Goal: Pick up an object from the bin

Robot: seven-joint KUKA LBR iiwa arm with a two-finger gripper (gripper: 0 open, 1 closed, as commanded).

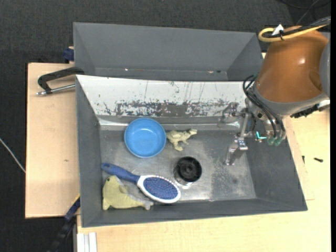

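My gripper (237, 150) hangs over the bare right part of the bin (273, 188). Whether it is open or closed, I cannot tell. The nearest thing, a black round cap (187, 168), lies apart at its left.

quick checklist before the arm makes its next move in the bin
1. Gripper inside the bin, over bare floor on the right: ok.
2. A thing directly below the gripper: not ok. The nearest, the black round part, lies apart to its left.
3. Black round part free of the blue brush: cannot tell, as they lie very close.
4. Brush free of the yellow-green soft toy: not ok, the brush lies against it.
5. Blue bowl upright and out of the gripper's way: ok.
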